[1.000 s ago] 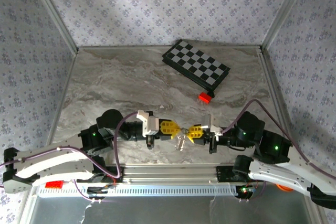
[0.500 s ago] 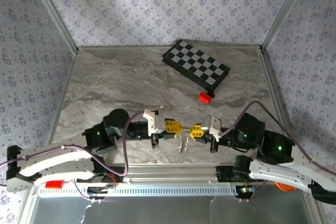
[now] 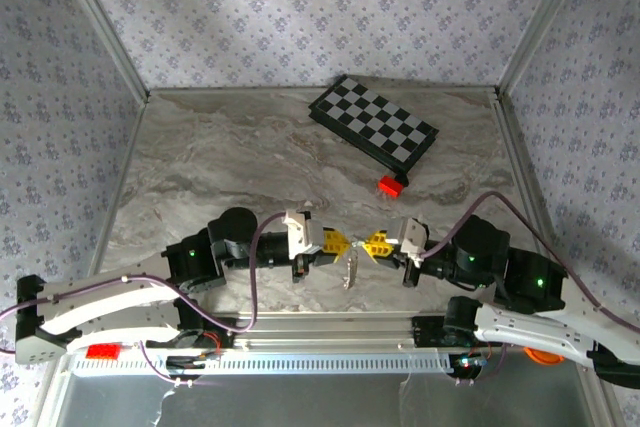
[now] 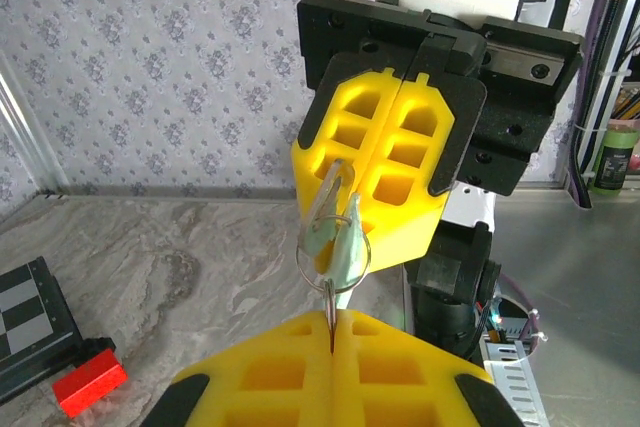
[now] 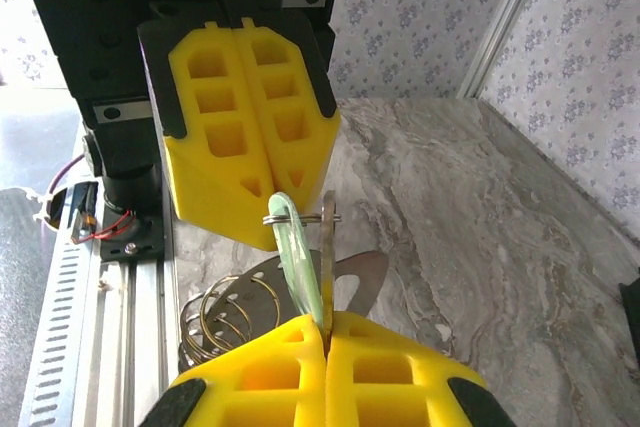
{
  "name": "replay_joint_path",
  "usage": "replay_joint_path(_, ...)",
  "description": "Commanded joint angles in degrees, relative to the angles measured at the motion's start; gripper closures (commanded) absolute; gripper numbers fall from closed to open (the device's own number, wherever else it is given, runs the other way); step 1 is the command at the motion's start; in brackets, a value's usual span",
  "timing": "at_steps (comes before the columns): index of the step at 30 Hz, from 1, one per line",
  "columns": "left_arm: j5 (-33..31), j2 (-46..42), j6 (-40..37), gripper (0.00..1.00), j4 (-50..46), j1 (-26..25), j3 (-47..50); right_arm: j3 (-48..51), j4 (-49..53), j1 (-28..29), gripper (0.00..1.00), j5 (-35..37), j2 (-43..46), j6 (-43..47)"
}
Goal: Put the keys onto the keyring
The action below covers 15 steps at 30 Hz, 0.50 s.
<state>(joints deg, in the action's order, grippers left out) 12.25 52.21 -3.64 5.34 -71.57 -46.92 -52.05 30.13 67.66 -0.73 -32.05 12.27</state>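
Across the bench (image 3: 200,167) both arms have shifted rightward over the last second. The left elbow has swung rightward and the right wrist has drawn slightly to the right. The chessboard (image 3: 373,132) and red block (image 3: 390,185) lie as they did.

The left tool (image 3: 335,243) and right tool (image 3: 377,244) still meet almost tip to tip above the near edge. Both are clamped. The right tool holds the blade of a silver key (image 5: 355,282). The left holds a thin metal edge that we take for the keyring (image 5: 305,217), though we cannot be sure.

The keys (image 3: 350,267) hang bunched just below the tips. The mint-green key (image 5: 297,262) looks already threaded, so we judge another key is being worked on.
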Motion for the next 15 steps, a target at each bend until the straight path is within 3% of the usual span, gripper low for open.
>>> replay_joint_path(1,0.34,-0.44,-1.01,1.00,-0.59,0.11,-1.08,-3.24,0.45,0.28,1.00,4.78,-0.94,1.70)
replay_joint_path(15,-2.72,-1.25,-2.21,1.00,-4.00,0.10,-0.72,-9.78,8.84,2.53,1.00,12.61,-6.10,8.13)
